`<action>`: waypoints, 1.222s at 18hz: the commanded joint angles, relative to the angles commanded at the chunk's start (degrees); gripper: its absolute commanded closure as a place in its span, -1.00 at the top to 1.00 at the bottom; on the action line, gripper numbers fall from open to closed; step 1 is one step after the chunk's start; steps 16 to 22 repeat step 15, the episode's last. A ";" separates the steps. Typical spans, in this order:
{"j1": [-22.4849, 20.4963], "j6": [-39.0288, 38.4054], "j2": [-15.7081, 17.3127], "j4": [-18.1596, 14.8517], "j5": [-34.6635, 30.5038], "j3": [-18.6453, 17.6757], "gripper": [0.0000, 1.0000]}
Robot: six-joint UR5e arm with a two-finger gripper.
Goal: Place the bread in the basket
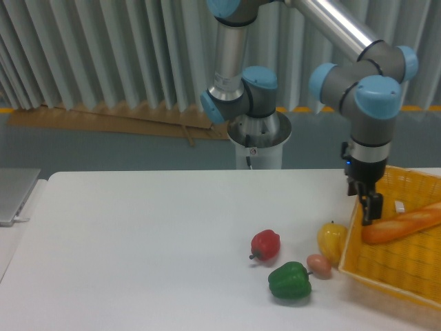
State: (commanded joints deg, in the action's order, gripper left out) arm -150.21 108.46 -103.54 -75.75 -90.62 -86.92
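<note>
Yellow wicker fills the right of my view: the basket (386, 265) sits on the white desk (138, 248), a small white tag (400, 206) on its far side, too small for me to read any writing. The bread (402, 225) lies inside it, glossy orange-tan, slanting up to the right, its near end just below my hand (369, 209). My hand hangs at the basket's left rim, grasping nothing; whether its fingers are parted I cannot tell. Left of my hand and lower, outside the basket, lie a yellow pepper (332, 241) against the wall, a small brown egg-shaped thing (318, 265), a green pepper (289, 281) and a red pepper (265, 245).
</note>
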 joint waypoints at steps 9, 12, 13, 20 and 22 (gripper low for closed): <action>4.49 -5.37 3.78 -5.98 1.49 -0.44 1.00; 5.63 -5.46 4.31 -6.16 1.58 -0.88 1.00; 5.98 -5.46 4.31 -6.16 1.58 -0.88 1.00; 6.51 -5.54 4.40 -6.25 1.58 -0.97 1.00; 6.51 -5.54 4.40 -6.25 1.58 -0.97 1.00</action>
